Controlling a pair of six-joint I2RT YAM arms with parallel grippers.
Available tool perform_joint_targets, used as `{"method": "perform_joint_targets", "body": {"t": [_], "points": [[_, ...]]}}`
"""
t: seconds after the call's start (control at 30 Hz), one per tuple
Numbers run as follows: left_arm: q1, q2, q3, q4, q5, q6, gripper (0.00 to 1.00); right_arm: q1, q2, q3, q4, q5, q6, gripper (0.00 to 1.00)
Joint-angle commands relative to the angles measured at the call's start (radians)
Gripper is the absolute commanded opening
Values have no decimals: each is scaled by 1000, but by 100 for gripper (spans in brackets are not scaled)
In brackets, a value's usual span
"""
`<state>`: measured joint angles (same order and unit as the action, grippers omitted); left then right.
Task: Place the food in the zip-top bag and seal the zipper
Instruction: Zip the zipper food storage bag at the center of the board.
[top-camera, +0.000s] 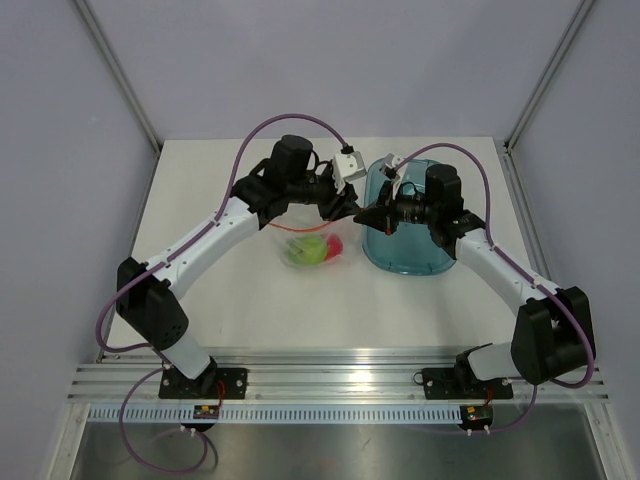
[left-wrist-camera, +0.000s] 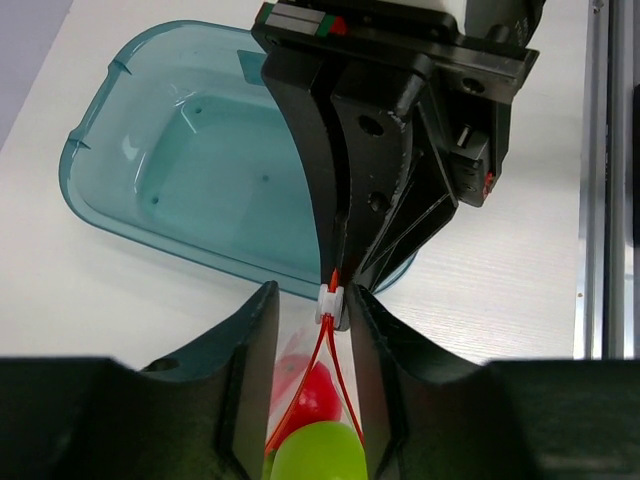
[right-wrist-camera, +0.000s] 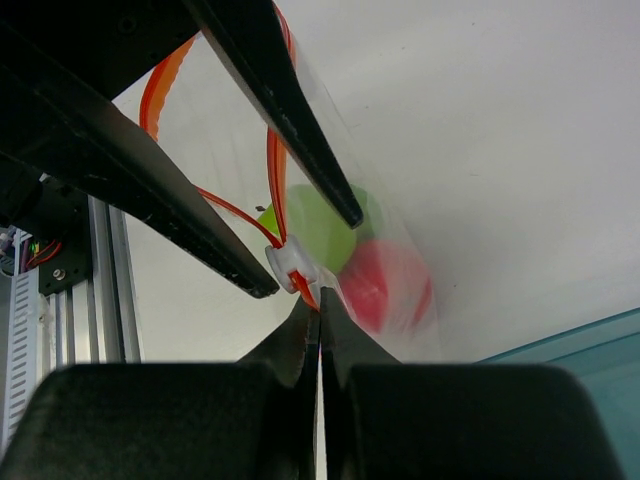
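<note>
Left gripper: jaws spread, not clamped, one finger on each side of the zipper, with the white slider in the gap at the fingertips. Right gripper: fingers pressed together, pinching the zipper's right end just past the slider, tip to tip with the left gripper.

Zipper long axis runs roughly left-right. From the slider its two orange tracks part toward the left, so the mouth is still open there.

Zip-top bag trails near-left from the pinch onto the table. Inside are a green apple and a red fruit, touching. Can't tell about a third fruit.

Teal tray sits just right of the bag, under the right gripper.
</note>
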<state>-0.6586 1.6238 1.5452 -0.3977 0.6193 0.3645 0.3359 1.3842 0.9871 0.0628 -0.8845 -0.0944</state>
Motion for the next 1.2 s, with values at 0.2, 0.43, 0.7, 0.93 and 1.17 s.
{"method": "perform_joint_targets", "body": {"t": [0.2, 0.43, 0.7, 0.93, 1.17], "points": [[1, 11, 44, -4, 46, 28, 31, 9, -31, 10, 20, -27, -5, 0], [1, 19, 44, -10, 59, 24, 37, 9, -30, 10, 20, -27, -4, 0], [1, 18, 47, -24, 62, 33, 0, 8, -22, 4, 49, -18, 15, 0], [14, -8, 15, -56, 60, 57, 0, -5, -37, -51, 204, 67, 119, 0], [53, -28, -22, -61, 77, 53, 0, -32, -59, -94, 313, 137, 235, 0]]}}
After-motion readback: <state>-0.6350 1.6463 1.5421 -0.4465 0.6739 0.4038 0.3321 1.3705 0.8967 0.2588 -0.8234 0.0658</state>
